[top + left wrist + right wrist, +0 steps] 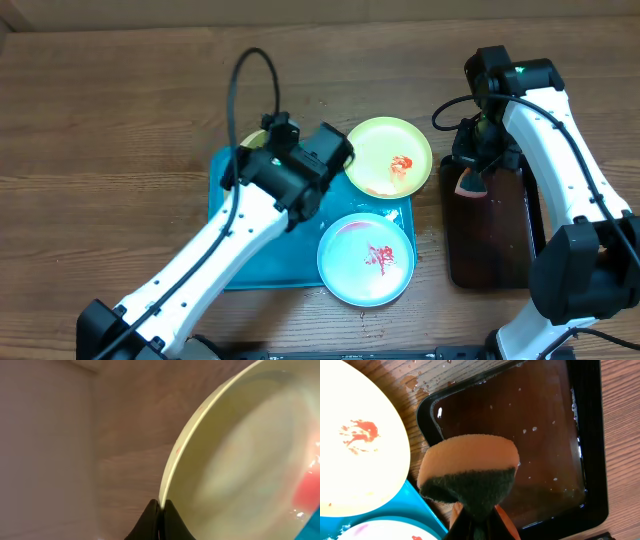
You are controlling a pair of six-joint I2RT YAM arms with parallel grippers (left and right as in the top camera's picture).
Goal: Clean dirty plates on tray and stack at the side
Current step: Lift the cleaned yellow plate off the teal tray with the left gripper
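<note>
Left arm: reaches diagonally over the tray (290, 258); pincer (160, 510) pinches the yellow plate (240, 460) by its rim at the tray's far-left corner.
Right arm: bends down above the dark tray (545, 435); pincer (475, 525) grips the sponge (467, 470).
Other plates: green plate (388, 155) overhangs the tray's right edge and blue plate its near edge.

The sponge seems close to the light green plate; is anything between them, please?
Only a narrow strip of table. The sponge, held by the right gripper, hangs over the dark tray's left rim; the light green plate lies beside it.
</note>
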